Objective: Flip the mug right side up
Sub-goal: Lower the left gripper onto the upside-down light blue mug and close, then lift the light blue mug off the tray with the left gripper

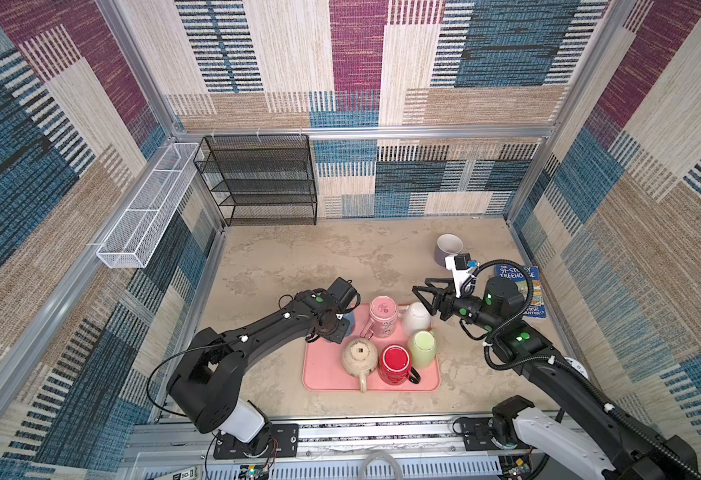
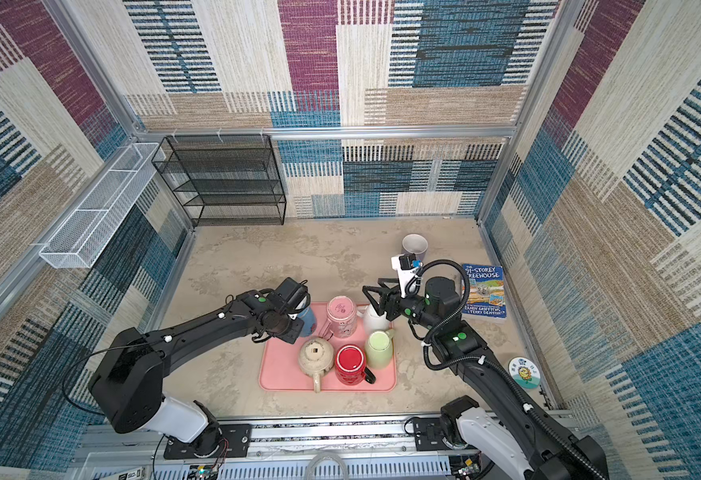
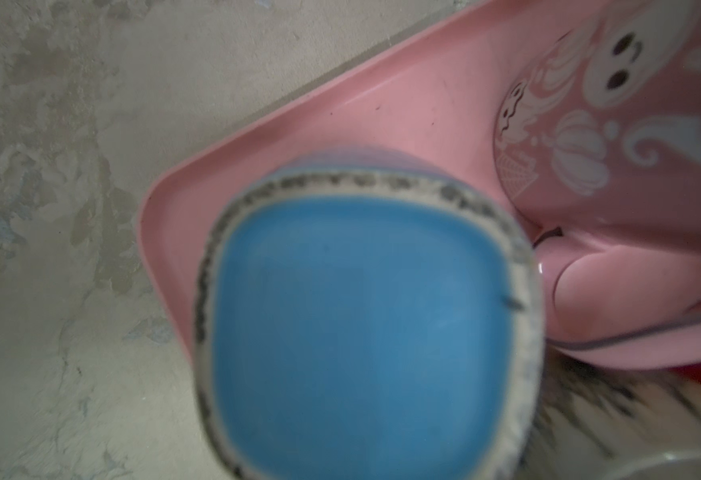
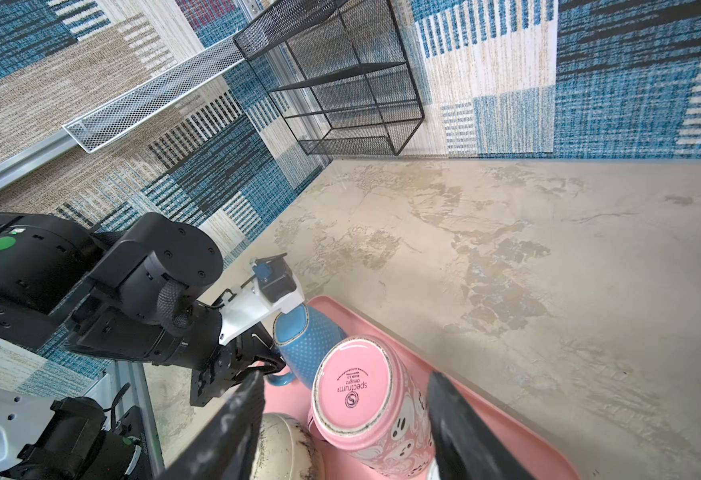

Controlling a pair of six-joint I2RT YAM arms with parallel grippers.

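Your left gripper (image 4: pixel 272 365) sits at the upside-down blue mug (image 4: pixel 309 332), seemingly by its handle (image 4: pixel 278 380), hold impossible to tell; right gripper (image 1: pixel 422 300) hangs jaws spread; next, lift and invert

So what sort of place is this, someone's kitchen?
Probably a robot test booth, not a kitchen: two robot arms fixed to a metal rail, fabric-covered walls in an aluminium frame, and a pink tray of mugs set out as props.

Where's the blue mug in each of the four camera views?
Both top views: blue mug on the pink tray's far-left corner, partly hidden.
Left wrist: its base fills much of the frame.
Right wrist: blue mug just behind the pink mug.
Shared landmark: the pink mug, beside it everywhere.
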